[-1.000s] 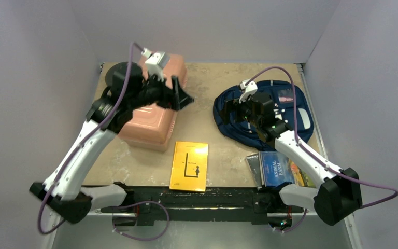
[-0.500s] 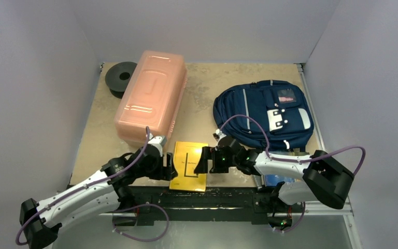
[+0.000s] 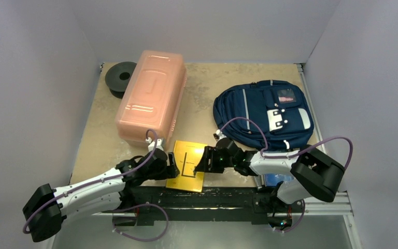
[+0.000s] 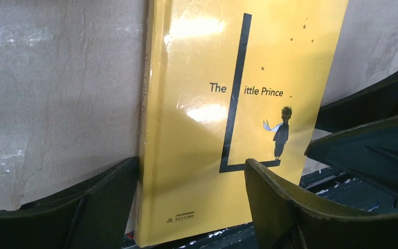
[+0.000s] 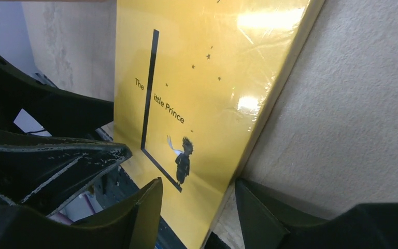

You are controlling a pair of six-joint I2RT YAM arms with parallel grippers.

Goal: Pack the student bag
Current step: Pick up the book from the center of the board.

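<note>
While the student bag (image 3: pixel 261 116) lies front-up at the far right of the table (image 3: pixel 202 88), showing no opening from above, note that both arms have left their earlier stations. A second ago the left arm was at the pink box (image 3: pixel 150 98) and the right arm was over the bag. Both now sit low at the yellow book (image 3: pixel 188 166) near the front edge.

The left gripper (image 3: pixel 172 165) has its jaws apart across the book's spine edge. The right gripper (image 3: pixel 201 162) has its jaws apart across the opposite edge and is narrowing, with no clamp visible. The book has turned slightly.

Treat this as the start of picking up the first item. Expect a thin, glossy cover that slips easily, so verify the hold before you lift.
</note>
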